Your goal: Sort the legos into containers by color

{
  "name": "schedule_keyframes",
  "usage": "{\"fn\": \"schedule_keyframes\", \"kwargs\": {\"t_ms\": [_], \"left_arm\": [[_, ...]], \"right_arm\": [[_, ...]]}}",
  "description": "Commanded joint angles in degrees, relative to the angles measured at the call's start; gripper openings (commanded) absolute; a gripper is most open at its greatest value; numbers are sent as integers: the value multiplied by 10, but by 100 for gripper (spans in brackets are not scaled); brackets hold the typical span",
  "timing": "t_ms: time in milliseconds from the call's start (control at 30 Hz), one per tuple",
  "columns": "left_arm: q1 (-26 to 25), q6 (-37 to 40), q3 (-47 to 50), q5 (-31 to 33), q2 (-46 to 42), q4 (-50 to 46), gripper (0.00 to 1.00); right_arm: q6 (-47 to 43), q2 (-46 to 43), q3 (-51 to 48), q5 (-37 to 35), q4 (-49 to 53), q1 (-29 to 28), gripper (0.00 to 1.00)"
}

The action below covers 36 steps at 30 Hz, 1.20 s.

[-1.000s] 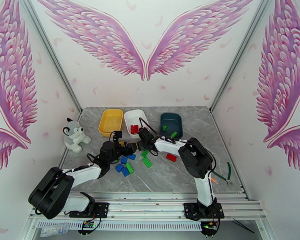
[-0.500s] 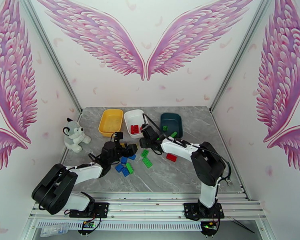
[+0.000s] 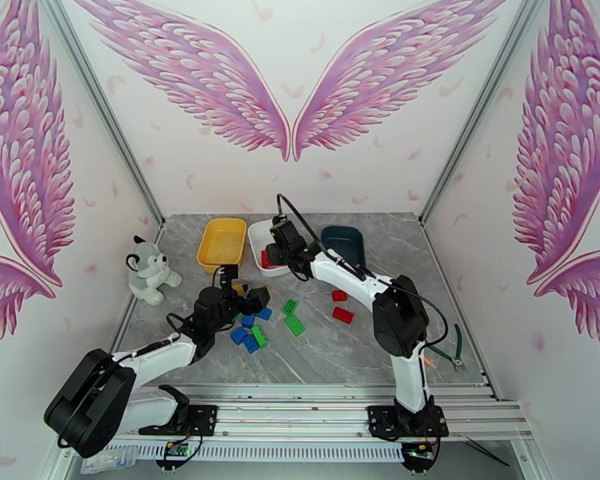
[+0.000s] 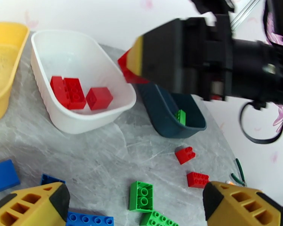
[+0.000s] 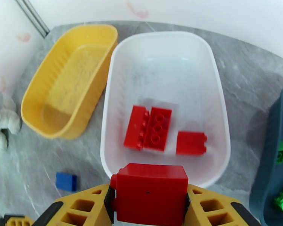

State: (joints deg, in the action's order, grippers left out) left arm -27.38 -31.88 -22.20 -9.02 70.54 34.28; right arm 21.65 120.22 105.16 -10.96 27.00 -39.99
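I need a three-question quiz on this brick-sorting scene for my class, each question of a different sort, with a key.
1. True or false: the white tray holds only red bricks.
2. The right gripper is shut on a brick. Which colour is it? A blue, B green, C red.
3. Fill in: the bricks in the teal tray are ____.

Key: 1 true; 2 C; 3 green.
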Motion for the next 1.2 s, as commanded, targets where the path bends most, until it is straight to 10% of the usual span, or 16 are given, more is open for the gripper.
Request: {"fn": "schedule_keyframes", "kwargs": {"t_ms": [0, 1167], "left_arm": [[3, 19, 15, 19, -31, -40, 99], [-154, 41, -127, 48, 193, 6, 99]], "right_arm": [[4, 32, 62, -12, 55, 5, 62], [156, -403, -704, -71, -157, 69, 87]]}}
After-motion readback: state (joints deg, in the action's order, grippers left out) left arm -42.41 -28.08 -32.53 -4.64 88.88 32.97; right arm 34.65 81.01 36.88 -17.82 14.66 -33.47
